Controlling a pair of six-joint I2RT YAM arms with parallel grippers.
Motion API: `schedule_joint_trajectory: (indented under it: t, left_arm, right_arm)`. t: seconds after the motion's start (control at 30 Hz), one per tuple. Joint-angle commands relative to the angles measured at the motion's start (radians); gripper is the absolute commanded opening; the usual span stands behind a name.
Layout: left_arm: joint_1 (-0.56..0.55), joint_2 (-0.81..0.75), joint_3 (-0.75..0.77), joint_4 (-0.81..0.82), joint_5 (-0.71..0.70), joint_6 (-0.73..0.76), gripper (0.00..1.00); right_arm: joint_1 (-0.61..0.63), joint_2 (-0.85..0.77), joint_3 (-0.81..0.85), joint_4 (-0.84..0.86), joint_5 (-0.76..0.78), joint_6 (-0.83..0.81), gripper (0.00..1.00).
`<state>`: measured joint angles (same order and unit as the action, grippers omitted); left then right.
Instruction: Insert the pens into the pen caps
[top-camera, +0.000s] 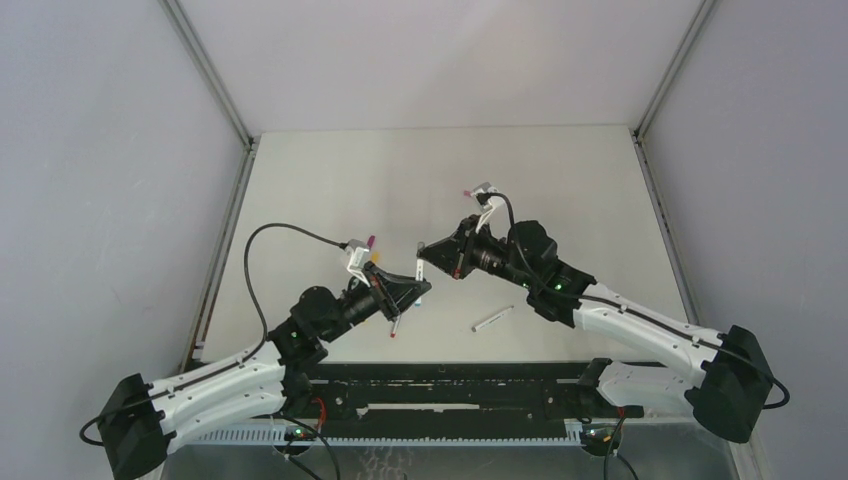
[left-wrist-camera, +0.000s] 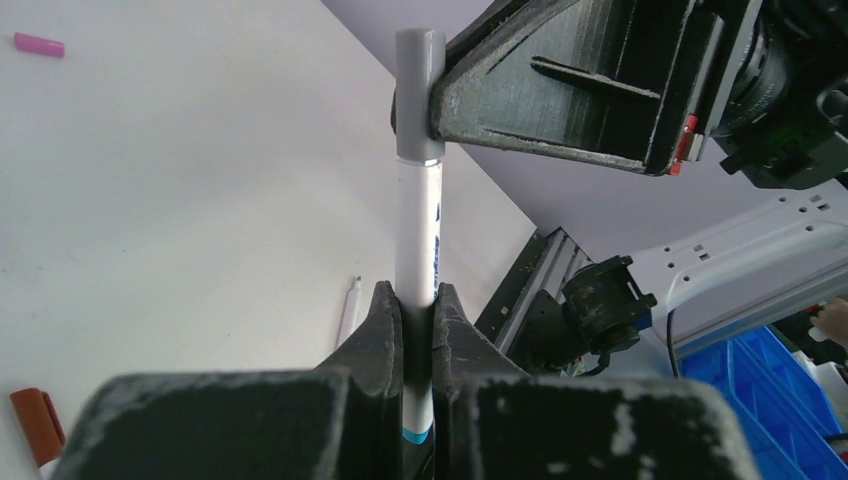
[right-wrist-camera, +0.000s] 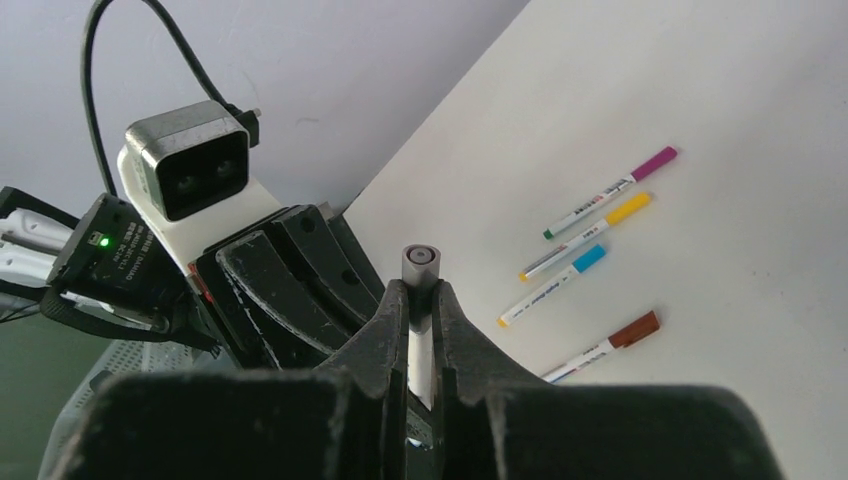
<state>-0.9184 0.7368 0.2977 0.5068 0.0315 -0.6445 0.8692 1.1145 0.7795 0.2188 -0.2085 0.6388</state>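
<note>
**Desk:** What is at the centre of the left wrist view?

**Photographer:** The left hand is clamped on the lower barrel of a white plastic marker pen, which stands upright. From the upper right, the right hand is pinched shut on a stubby grey plastic cap that sits over the pen's top end.

**Desk:** Is the cap fully on?

**Photographer:** Cap and barrel meet in one straight line. Whether the cap has clicked home cannot be told.

**Desk:** How should the pair handle?

**Photographer:** Both look light, stiff and smooth. The barrel is probably slippery, so a hold low on it, well away from the tip, leaves room for the cap. The cap is short and is best gripped across its sides with the mouth left free. Any tilt between the two could jam the tip or let it skid off.

**Desk:** And the rest?

**Photographer:** Four slim capped pens in magenta, yellow, blue and brown lie on the pale surface at the right of the right wrist view. A small pink cap sits at the upper left of the left wrist view. A loose white pen lies below centre in the overhead view.
</note>
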Motion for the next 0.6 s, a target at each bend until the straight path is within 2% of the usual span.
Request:
schedule_joint_trajectory:
  t: [0.0,0.1,0.27,0.33,0.43,0.57]
  left_arm:
    - [0.029,-0.021,0.069,0.215,0.005,0.021,0.00]
    - [0.030,-0.023,0.056,0.220,0.038,0.050,0.00]
    - [0.030,-0.046,0.018,0.198,0.066,0.082,0.00]
    - [0.029,-0.049,0.015,0.178,0.082,0.090,0.00]
    - [0.030,-0.054,0.007,0.170,0.102,0.095,0.00]
    - [0.030,-0.057,0.005,0.155,0.122,0.102,0.00]
  right_arm:
    - [0.024,-0.009,-0.024,-0.029,-0.142,-0.034,0.00]
    - [0.004,-0.016,-0.010,-0.040,-0.200,-0.059,0.00]
    - [-0.040,-0.068,0.028,-0.115,-0.235,-0.111,0.40]
    - [-0.067,-0.078,0.047,-0.127,-0.276,-0.121,0.51]
    - [-0.094,-0.082,0.079,-0.127,-0.313,-0.133,0.59]
    - [-0.113,-0.071,0.126,-0.086,-0.355,-0.139,0.61]
